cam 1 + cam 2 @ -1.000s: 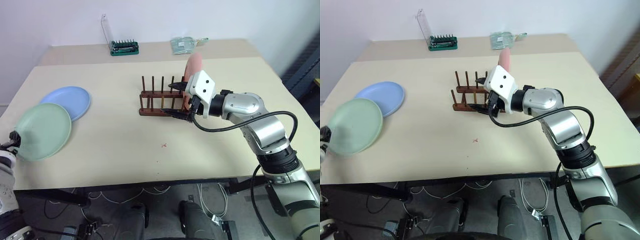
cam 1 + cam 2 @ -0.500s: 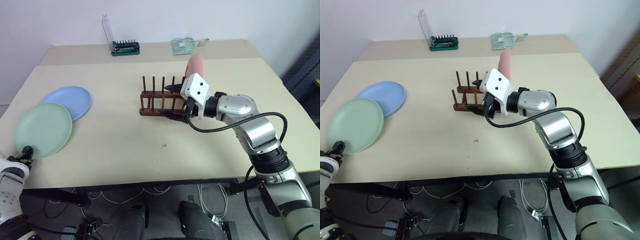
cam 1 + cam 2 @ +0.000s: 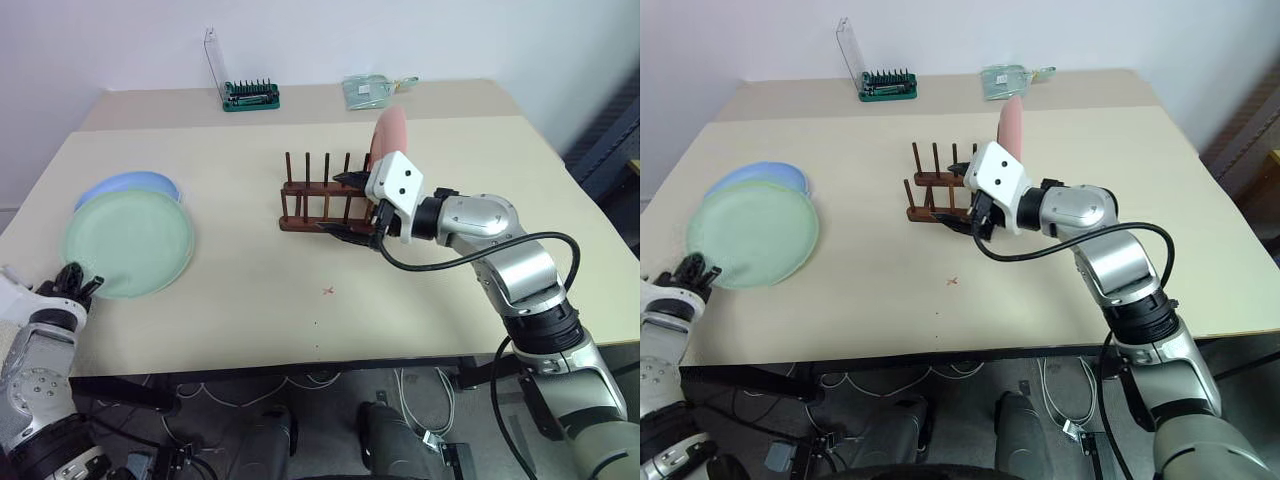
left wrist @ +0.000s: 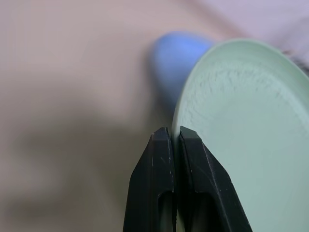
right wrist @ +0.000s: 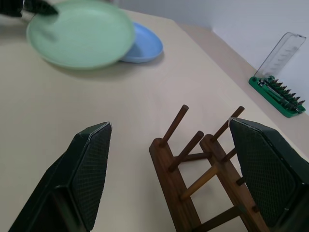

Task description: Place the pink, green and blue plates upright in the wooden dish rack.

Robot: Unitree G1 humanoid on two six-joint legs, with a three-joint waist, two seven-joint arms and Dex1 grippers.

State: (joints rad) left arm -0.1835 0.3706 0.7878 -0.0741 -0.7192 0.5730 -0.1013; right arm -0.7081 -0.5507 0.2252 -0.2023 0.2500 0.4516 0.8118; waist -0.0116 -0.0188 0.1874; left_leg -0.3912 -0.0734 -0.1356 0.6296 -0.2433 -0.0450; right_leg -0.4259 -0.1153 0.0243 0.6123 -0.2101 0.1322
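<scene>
Left gripper [image 3: 78, 281] at 8 o'clock, fingers pinched on green plate [image 3: 130, 243] rim, seemingly lifted over blue plate [image 3: 125, 182]. Right gripper [image 3: 352, 205] mid-table, jaws wide, empty, at wooden dish rack [image 3: 312, 208]. Pink plate [image 3: 386, 132] upright in rack's 3 o'clock end.

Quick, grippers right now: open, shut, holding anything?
Left gripper: shut on the green plate rim.
Right gripper: open, empty, at the rack.
</scene>
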